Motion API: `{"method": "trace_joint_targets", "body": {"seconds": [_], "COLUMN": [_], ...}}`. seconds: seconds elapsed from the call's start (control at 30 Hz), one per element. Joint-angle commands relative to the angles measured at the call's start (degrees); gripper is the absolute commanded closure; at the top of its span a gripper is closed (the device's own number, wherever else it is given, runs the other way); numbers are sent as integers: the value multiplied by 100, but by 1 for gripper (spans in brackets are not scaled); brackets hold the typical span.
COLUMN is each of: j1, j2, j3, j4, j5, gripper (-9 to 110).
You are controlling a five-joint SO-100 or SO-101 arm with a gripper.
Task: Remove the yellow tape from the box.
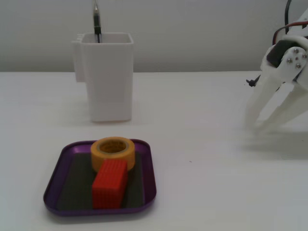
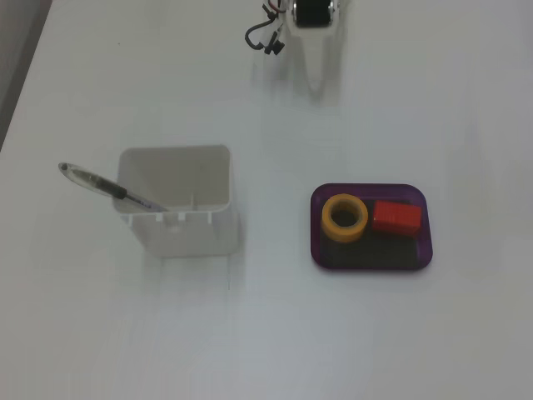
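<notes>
The yellow tape [image 1: 103,157] lies flat in the back part of the purple box [image 1: 53,190], touching a red ribbed block [image 1: 110,183] in front of it. In the other fixed view, from above, the tape [image 2: 327,218] sits in the left half of the box [image 2: 366,255], with the red block [image 2: 396,217] to its right. My white gripper [image 1: 255,125] is far to the right in the front fixed view, pointing down at the table with its tips together and empty. Seen from above, the gripper [image 2: 316,79] is beyond the box, at the top edge.
A tall white container [image 1: 108,82] holding a pen [image 1: 96,19] stands behind the box. In the fixed view from above the container [image 2: 179,229] is left of the box, with the pen [image 2: 100,185] leaning out to the left. Black cables [image 2: 262,37] hang by the arm.
</notes>
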Motion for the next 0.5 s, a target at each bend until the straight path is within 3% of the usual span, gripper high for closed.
{"method": "trace_joint_targets", "body": {"seconds": [0.0,0.2,0.47], "j1": [35,18,-35], "j2": [220,-668,-4333], "j3": [-501,-1714,-3964], "j4": [-352,-826,-817], "j5": [35,26,26], "gripper": [100,100,100]}}
